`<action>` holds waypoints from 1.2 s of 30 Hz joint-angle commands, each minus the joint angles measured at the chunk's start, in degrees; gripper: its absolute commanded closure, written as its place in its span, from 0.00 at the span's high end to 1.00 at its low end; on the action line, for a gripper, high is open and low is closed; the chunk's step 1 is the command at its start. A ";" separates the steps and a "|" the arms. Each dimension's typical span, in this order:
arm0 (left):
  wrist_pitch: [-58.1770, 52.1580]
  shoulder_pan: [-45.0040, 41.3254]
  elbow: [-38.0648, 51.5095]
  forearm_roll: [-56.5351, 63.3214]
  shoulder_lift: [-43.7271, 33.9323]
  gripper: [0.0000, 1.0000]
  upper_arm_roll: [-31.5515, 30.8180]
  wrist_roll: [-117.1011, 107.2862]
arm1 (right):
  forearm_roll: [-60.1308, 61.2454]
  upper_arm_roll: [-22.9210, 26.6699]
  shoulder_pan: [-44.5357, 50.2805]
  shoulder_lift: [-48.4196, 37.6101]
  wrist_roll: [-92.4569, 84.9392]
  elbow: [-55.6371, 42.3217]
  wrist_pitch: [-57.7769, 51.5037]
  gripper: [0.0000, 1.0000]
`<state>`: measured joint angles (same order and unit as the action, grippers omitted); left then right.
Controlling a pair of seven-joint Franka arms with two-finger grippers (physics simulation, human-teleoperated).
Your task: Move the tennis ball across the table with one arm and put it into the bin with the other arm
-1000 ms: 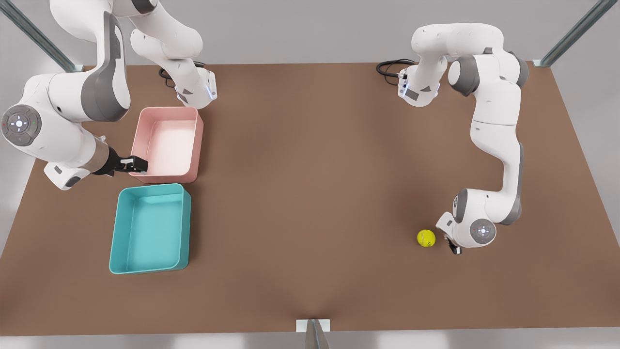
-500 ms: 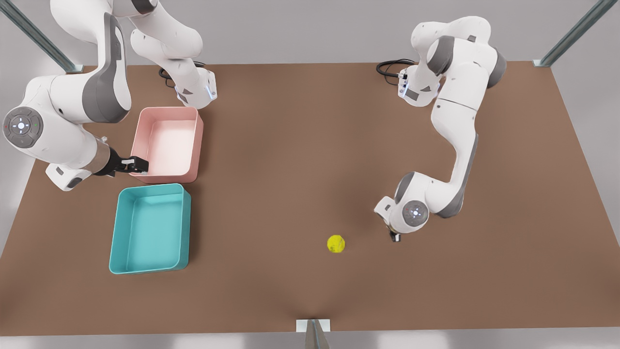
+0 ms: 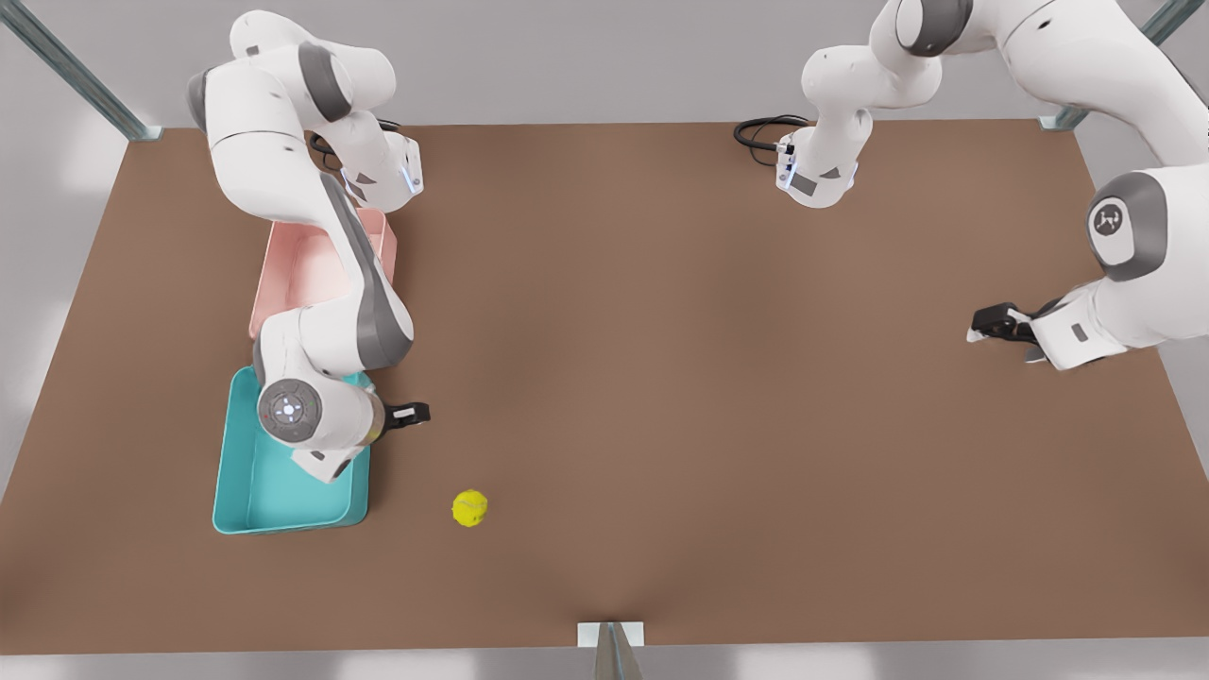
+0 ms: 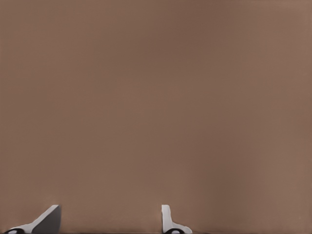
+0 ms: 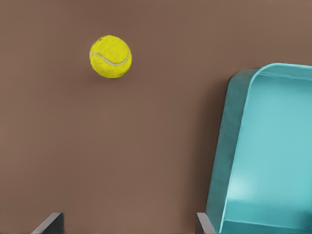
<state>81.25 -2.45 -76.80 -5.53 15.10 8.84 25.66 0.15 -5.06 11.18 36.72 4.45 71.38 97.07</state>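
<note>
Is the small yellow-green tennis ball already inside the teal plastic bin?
No, the tennis ball lies on the brown table, beside the teal bin.

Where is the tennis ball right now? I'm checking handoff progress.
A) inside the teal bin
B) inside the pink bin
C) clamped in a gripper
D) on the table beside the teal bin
D: the tennis ball lies on the table, apart from the teal bin, with the right gripper open nearby.
</note>
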 commanded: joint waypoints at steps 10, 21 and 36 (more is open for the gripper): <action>-1.18 1.04 -3.53 3.78 -1.66 1.00 -3.21 -26.37 | -0.06 0.41 0.69 17.16 7.86 -8.72 31.95 1.00; -0.12 1.48 -3.88 3.69 -0.25 1.00 -3.21 -26.45 | 0.12 0.49 0.34 22.26 3.64 -9.07 38.28 1.00; -0.12 1.57 -3.80 3.60 -0.16 1.00 -3.21 -26.45 | -0.85 0.58 1.83 21.55 3.46 -3.53 36.79 1.00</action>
<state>81.05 -0.88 -80.62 -1.94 15.01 5.62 2.80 -0.82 -4.48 12.92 58.35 8.09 67.88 133.85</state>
